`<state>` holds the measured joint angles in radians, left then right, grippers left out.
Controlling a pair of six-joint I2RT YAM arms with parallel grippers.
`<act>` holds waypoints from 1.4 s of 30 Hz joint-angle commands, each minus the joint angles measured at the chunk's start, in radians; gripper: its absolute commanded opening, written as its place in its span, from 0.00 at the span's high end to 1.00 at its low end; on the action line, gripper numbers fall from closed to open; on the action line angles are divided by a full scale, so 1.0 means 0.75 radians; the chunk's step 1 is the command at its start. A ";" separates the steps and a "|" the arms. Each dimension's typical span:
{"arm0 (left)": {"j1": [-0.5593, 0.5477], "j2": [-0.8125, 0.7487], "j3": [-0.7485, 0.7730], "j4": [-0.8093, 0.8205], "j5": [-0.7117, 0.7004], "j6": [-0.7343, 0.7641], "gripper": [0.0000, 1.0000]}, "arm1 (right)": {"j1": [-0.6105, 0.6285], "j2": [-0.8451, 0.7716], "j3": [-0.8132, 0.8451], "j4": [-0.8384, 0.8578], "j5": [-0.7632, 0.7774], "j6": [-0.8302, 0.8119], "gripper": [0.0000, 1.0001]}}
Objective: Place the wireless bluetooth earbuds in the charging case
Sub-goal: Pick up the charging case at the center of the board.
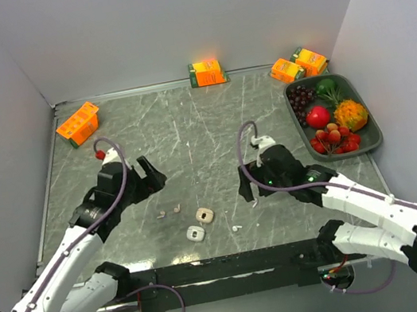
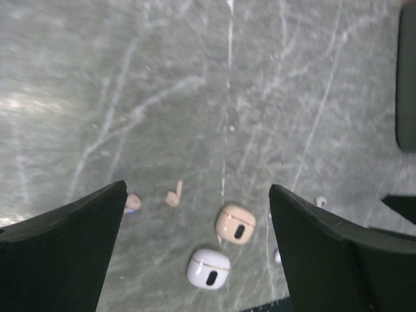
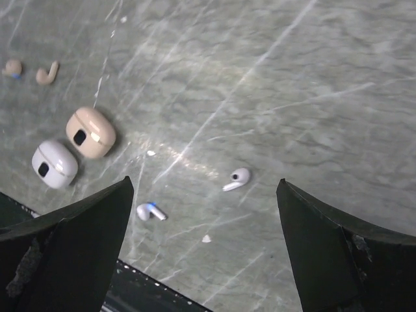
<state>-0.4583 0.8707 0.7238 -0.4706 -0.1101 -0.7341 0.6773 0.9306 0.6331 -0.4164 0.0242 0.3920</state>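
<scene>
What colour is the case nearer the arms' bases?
The case is white, clearest in the right wrist view.

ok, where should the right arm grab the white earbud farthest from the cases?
Probably its rounded head: bring the right gripper straight down on the white earbud, jaws either side. It lies flat on the table, and the stem looks too thin.

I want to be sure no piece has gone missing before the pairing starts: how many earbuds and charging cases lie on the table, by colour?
beige earbuds: 2
white earbuds: 2
beige charging case: 1
white charging case: 1
Total: 6
</scene>
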 commanded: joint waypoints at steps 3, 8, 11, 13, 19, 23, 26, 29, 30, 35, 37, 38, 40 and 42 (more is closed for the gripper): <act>-0.260 0.015 -0.027 0.049 -0.057 -0.105 0.04 | 0.095 0.082 0.078 0.054 0.068 0.070 0.00; -0.705 0.284 0.104 -0.217 -0.350 -0.270 0.04 | 0.099 0.089 0.068 0.089 0.039 0.083 0.00; -0.883 0.409 0.194 -0.323 -0.475 -0.369 0.04 | 0.101 0.070 0.076 0.071 0.060 0.075 0.00; -0.917 0.455 0.207 -0.338 -0.479 -0.395 0.04 | 0.099 0.038 0.074 0.062 0.064 0.075 0.00; -1.005 0.547 0.156 -0.326 -0.497 -0.506 0.04 | 0.099 -0.058 0.052 0.021 0.062 0.081 0.00; -1.017 0.604 0.133 -0.303 -0.475 -0.502 0.06 | 0.099 -0.106 0.035 -0.007 0.080 0.079 0.01; -1.021 0.657 0.121 -0.287 -0.463 -0.494 0.14 | 0.101 -0.124 0.023 -0.024 0.084 0.087 0.00; -1.023 0.680 0.103 -0.271 -0.463 -0.498 0.17 | 0.101 -0.140 0.015 -0.030 0.080 0.095 0.00; -1.023 0.682 0.096 -0.264 -0.459 -0.496 0.18 | 0.101 -0.147 0.013 -0.034 0.084 0.095 0.00; -1.025 0.713 0.072 -0.224 -0.455 -0.477 0.20 | 0.099 -0.153 0.019 -0.050 0.082 0.091 0.00; -1.025 0.723 0.066 -0.189 -0.448 -0.453 0.20 | 0.099 -0.151 0.017 -0.052 0.086 0.089 0.00; -1.023 0.731 0.062 -0.177 -0.444 -0.445 0.21 | 0.099 -0.149 0.019 -0.054 0.088 0.089 0.00; -1.025 0.757 0.062 -0.156 -0.432 -0.424 0.23 | 0.101 -0.149 0.019 -0.056 0.088 0.091 0.00; -1.025 0.774 0.058 -0.129 -0.424 -0.410 0.25 | 0.099 -0.147 0.017 -0.060 0.086 0.091 0.00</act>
<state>-1.2190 1.4250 0.7723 -0.6285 -0.4389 -1.0695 0.7441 0.8352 0.6460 -0.4507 0.0711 0.4522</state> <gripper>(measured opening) 0.770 0.994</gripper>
